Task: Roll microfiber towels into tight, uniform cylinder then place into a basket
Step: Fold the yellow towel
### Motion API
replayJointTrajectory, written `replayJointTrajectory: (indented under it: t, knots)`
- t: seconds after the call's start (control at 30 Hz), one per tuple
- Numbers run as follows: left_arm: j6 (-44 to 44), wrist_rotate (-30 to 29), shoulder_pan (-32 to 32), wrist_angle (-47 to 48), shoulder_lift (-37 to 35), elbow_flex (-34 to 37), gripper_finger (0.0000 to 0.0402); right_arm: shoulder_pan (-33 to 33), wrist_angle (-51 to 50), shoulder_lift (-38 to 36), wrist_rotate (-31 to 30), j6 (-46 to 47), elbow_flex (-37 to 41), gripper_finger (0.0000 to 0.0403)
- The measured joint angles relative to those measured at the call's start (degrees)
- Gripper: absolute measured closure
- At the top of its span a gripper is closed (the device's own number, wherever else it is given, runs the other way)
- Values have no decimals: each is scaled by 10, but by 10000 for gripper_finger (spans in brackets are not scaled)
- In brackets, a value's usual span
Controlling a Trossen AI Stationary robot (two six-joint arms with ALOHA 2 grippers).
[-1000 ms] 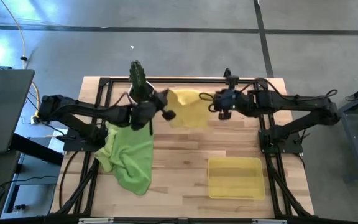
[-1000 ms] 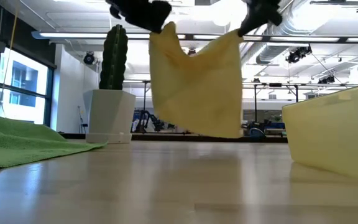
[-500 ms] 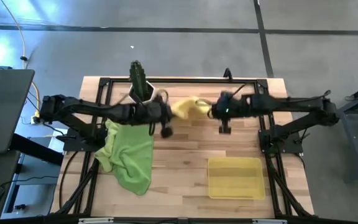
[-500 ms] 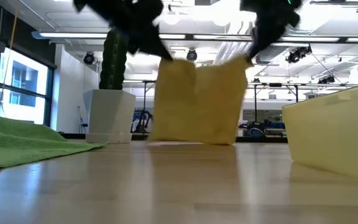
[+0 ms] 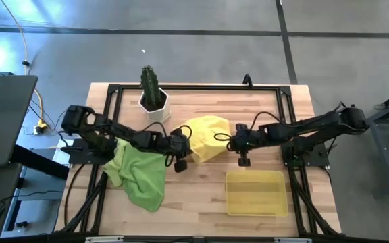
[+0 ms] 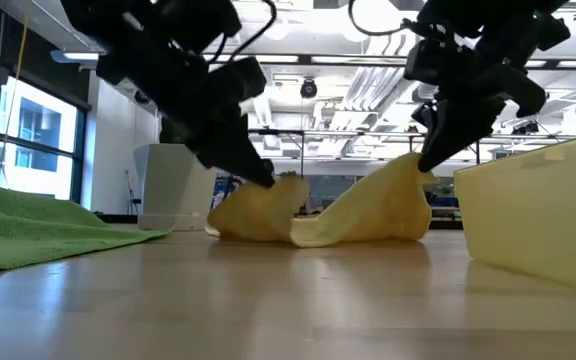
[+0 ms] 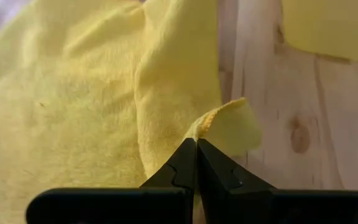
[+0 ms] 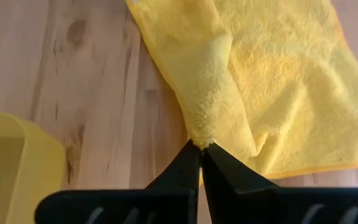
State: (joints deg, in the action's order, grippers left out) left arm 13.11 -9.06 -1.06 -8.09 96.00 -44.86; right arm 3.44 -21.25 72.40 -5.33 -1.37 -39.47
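Observation:
The yellow microfiber towel (image 5: 206, 137) lies crumpled on the wooden table, sagging in the middle (image 6: 348, 218) between my two grippers. My left gripper (image 5: 183, 148) is shut on its left end, low over the table (image 6: 268, 180). My right gripper (image 5: 230, 140) is shut on its right end (image 6: 425, 165). Two lime green towels (image 5: 140, 169) lie heaped at the left. The yellow basket (image 5: 255, 192) stands at the near right. My left gripper pinches a corner of the yellow towel (image 7: 219, 121) between its two fingertips, and the corner's tip pokes out past them. The fingers slant down from the table's left. That corner is raised a little; the cloth beyond lies slack on the table. My right gripper pinches a bunched ridge of the yellow towel (image 8: 201, 127) at its fingertips; one layer or several, I cannot tell. The fingers slant down from the table's right. The held end stands raised (image 6: 413, 175), and the cloth slopes down slack from it onto the table.
A white pot with a cactus (image 5: 152, 94) stands at the far left, just behind the left arm. The basket's wall (image 6: 538, 215) rises close beside my right gripper. Bare wood lies between the green towels and the basket.
Both grippers have come down and toward the table's near edge, tipping their fingers downward, still shut on the yellow towel. The towel hung spread and clear between them; its lower edge reached the table, and now most of it lies slack on the wood.

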Motion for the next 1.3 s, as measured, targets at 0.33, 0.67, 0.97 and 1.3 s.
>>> replayJointTrajectory:
  t: [0.33, 0.67, 0.97, 1.3]
  knots:
    - [-10, 1, 29, 24, 10, -18, 355, 5, 2, 0, 1, -1, 3, 402]
    - [-187, 4, 63, 193, -24, -95, 288, 5, -3, 0, 3, 0, 3, 402]
    - [-253, 79, 68, 170, 13, -95, 287, 5, -2, 0, 3, -1, 3, 402]
    - [-212, 157, 66, 106, 80, -95, 288, 5, 12, 0, 3, -1, 3, 402]
